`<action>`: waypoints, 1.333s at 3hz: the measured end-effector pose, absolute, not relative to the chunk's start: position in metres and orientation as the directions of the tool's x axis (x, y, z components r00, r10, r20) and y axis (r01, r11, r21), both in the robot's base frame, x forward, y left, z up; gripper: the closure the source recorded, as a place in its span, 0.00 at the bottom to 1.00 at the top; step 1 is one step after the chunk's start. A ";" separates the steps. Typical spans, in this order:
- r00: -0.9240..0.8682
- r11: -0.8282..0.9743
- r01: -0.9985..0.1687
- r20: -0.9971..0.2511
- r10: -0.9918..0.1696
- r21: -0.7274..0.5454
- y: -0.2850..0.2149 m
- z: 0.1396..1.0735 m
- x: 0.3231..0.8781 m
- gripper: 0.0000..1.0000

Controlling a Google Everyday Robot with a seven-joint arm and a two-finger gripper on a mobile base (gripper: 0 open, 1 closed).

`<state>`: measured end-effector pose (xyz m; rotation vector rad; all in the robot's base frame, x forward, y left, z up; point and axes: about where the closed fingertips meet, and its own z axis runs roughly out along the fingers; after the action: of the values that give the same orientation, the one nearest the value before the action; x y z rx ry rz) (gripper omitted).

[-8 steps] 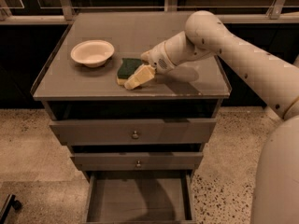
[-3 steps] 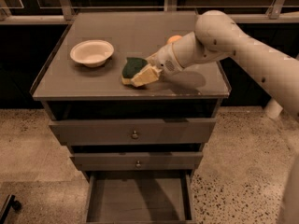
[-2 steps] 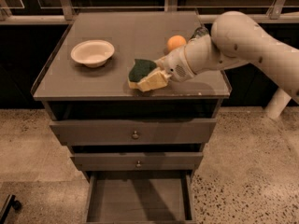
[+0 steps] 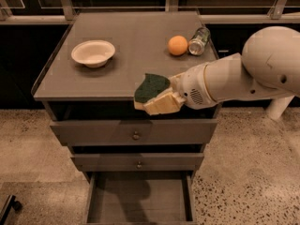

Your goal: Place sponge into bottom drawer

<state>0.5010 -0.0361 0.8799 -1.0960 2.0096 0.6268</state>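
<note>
Camera view: gripper (image 4: pixel 159 102) clamped the sponge (image 4: pixel 151 86) at the cabinet (image 4: pixel 136 32) top's front edge, right of centre. Bottom drawer (image 4: pixel 139 203) stood open at the cabinet's base, well below. Bowl (image 4: pixel 93 53) sat cabinet-top left, orange (image 4: pixel 177 45) and can (image 4: pixel 199 34) back right.

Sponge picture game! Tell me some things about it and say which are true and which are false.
The gripper holds the sponge at the front edge of the cabinet top. True.
The bottom drawer is shut. False: it is pulled open.
The orange sits in the white bowl. False: it sits on the cabinet top, beside a tipped can.
The sponge's green side faces up. True.
</note>
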 end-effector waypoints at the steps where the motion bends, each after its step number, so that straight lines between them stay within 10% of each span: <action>1: -0.352 0.513 -0.856 -0.798 -0.489 0.063 -0.036 0.880 0.501 1.00; 4: -0.501 0.627 -0.736 -0.828 -0.249 0.256 -0.067 0.747 0.462 1.00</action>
<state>0.4623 -0.0668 0.7468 -0.7702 2.0535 0.7776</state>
